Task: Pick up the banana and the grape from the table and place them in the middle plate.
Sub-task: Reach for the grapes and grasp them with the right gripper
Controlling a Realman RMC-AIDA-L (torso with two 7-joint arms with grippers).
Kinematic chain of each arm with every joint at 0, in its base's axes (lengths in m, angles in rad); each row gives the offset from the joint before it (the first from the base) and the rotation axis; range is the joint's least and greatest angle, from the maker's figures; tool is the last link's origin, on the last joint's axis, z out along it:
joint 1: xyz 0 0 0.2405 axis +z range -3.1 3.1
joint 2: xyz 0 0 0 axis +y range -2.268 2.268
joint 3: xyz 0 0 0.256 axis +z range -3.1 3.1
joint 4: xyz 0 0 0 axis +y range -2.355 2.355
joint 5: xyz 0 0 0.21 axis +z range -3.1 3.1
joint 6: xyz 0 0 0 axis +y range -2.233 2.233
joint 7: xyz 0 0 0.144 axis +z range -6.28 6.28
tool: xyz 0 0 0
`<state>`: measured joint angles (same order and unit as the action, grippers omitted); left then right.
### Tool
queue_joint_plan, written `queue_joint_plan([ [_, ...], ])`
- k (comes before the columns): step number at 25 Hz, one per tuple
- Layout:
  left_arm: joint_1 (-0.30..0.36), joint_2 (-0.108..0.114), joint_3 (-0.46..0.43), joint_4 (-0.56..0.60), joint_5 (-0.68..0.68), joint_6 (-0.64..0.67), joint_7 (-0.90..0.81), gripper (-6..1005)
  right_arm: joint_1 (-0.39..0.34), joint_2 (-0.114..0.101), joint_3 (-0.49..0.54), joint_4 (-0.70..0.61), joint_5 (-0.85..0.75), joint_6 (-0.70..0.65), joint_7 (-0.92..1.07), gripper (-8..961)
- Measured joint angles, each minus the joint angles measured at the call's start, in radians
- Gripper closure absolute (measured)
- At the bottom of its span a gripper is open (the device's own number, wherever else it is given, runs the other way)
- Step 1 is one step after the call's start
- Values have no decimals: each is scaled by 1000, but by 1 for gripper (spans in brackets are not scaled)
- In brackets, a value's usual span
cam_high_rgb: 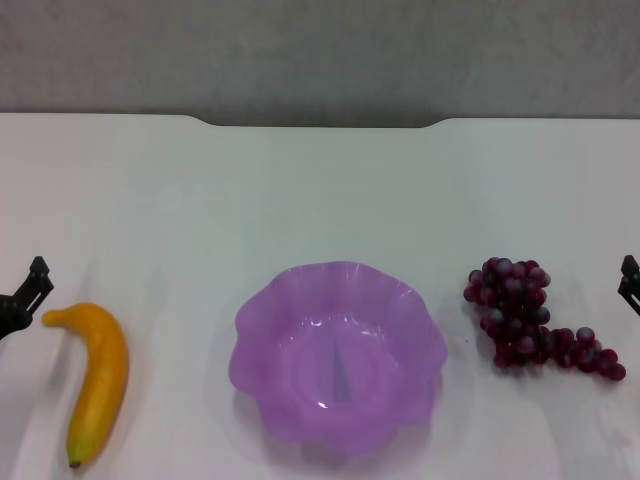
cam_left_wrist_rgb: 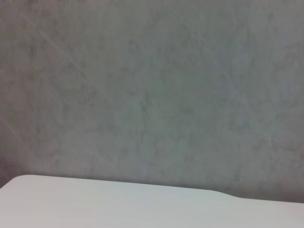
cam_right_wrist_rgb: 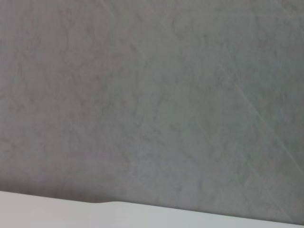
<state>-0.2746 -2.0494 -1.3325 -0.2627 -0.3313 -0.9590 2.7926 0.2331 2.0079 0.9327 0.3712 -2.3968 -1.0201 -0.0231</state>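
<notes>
Grippers left (cam_high_rgb: 22,295) & right (cam_high_rgb: 629,283) cut off at edges.

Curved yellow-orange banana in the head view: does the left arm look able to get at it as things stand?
Probably yes. The left tool sits at the table's left edge beside the curved yellow-orange banana, whose stem end is nearest it. Nothing lies between them, and the purple scalloped plate sits clear of it.

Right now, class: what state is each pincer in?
Left pincer: at the head view's left edge beside the curved yellow banana; holding nothing.
Right pincer: right edge; holding nothing.
</notes>
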Motion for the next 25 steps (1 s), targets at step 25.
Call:
queue_joint_plan([
  [25,17,3,-4,4,0,2,-1,98,-214,-40,177,633,1,429,-386,78],
])
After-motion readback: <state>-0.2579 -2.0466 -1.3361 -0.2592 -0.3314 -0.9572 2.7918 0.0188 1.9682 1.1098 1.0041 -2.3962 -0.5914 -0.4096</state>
